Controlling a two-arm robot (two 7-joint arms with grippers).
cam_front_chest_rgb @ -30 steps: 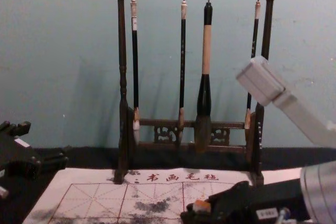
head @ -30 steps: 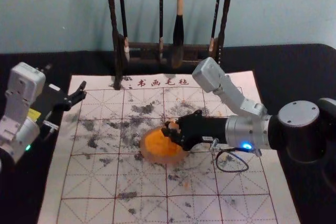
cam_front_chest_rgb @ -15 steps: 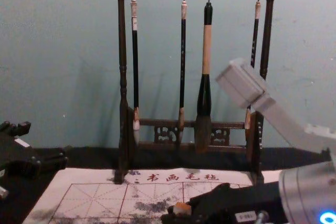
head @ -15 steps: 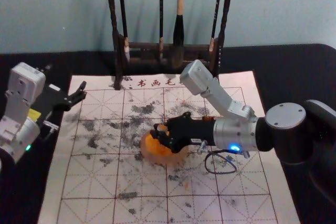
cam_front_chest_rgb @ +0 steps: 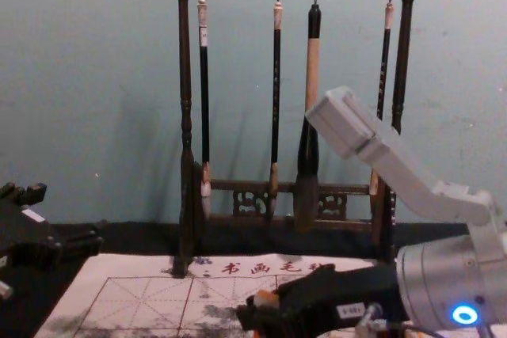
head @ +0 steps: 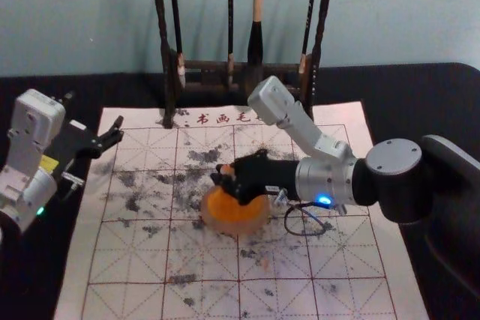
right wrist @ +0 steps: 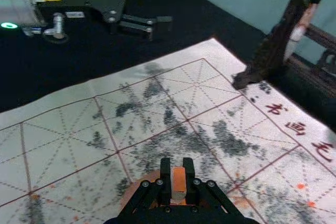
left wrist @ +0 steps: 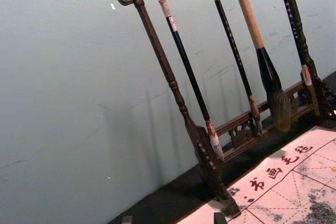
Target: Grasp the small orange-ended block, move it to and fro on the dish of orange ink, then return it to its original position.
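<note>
Head view: At left, the left gripper [head: 118, 130] waits, idle, beside the sheet [head: 124, 260] laid over the black table [head: 420, 95], its fingers apart and nothing between them. Just to its right, the rack [head: 163, 43] stands upright at the sheet's far edge, brushes [cam_front_chest_rgb: 276, 93] hanging from its top bar.

Near the middle of the sheet, the block [right wrist: 179, 179] is clamped between the fingers of the right gripper [right wrist: 177, 165], an orange face showing in the right wrist view. In the head view it sits by the far left part of the dish [head: 232, 222], whose round pool of orange ink shows just beneath and beside the black fingers. Whether the block touches the ink cannot be told. The right arm [head: 326, 181] reaches in from the right, over the sheet, to hold it there.

The grasp is made, and the work appears to be at the inking stage, the to-and-fro pass on the dish. What comes next, by all appearances, is to keep the grip firm and guide the block over the ink in short, level strokes, pressing lightly so the dish does not slide, before lifting it clear and returning it to its original position.
</note>
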